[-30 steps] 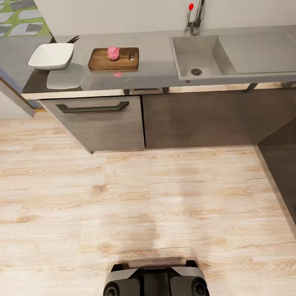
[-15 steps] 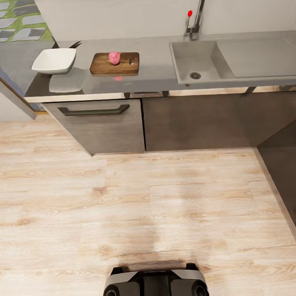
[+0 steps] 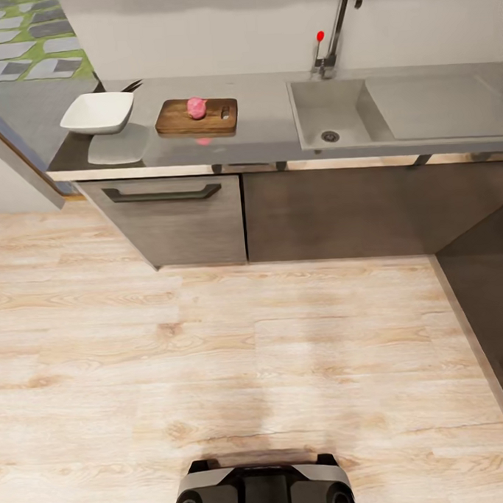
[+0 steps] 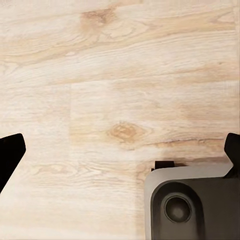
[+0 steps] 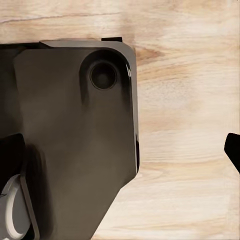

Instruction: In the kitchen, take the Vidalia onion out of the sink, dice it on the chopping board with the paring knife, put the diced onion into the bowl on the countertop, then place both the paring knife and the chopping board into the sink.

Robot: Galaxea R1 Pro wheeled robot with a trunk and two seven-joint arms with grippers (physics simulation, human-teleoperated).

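The grey countertop (image 3: 263, 125) carries the bowl (image 3: 98, 113), chopping board (image 3: 196, 116) and sink (image 3: 329, 111).

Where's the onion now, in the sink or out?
Out. The pink onion sits on the chopping board on the countertop; the sink basin holds nothing but its drain.

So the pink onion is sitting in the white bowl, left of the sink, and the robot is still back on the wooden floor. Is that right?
Not quite. The head view shows the onion on the chopping board, not in the bowl, which holds nothing. The rest stands: both lie left of the sink, and the robot stands back on the floor.
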